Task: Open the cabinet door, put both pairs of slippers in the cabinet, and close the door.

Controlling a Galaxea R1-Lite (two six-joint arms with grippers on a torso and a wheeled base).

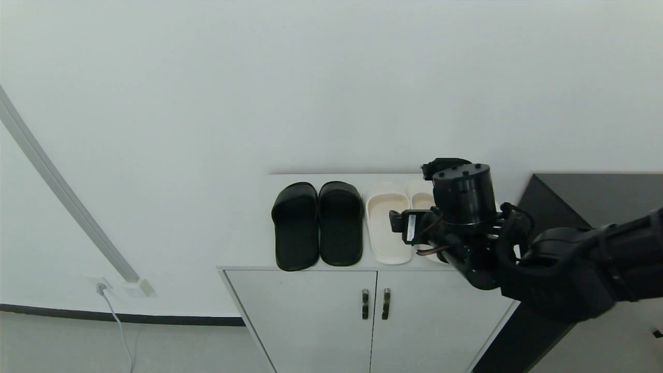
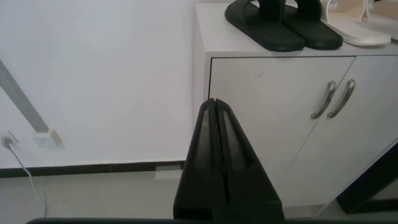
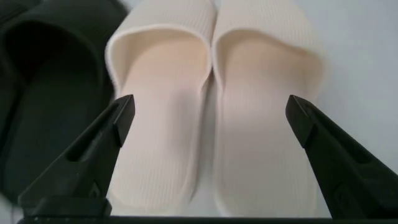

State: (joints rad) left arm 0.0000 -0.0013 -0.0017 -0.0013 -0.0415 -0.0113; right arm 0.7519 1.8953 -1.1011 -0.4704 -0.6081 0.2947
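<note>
A pair of black slippers (image 1: pixel 317 225) and a pair of cream slippers (image 1: pixel 387 221) lie side by side on top of a white cabinet (image 1: pixel 321 321); its two doors are closed, with handles (image 1: pixel 375 303) at the middle. My right arm hangs over the cream pair, hiding most of the right cream slipper. In the right wrist view my right gripper (image 3: pixel 211 118) stands wide open just above the cream slippers (image 3: pixel 214 99), one finger outside each slipper. My left gripper (image 2: pixel 215 124) is shut and empty, low in front of the cabinet's left side (image 2: pixel 261 118).
A dark table (image 1: pixel 595 197) stands against the cabinet's right side. Left of the cabinet, the white wall carries a slanted conduit (image 1: pixel 62 191) and a socket with a plugged cable (image 1: pixel 103 287). Grey floor lies below.
</note>
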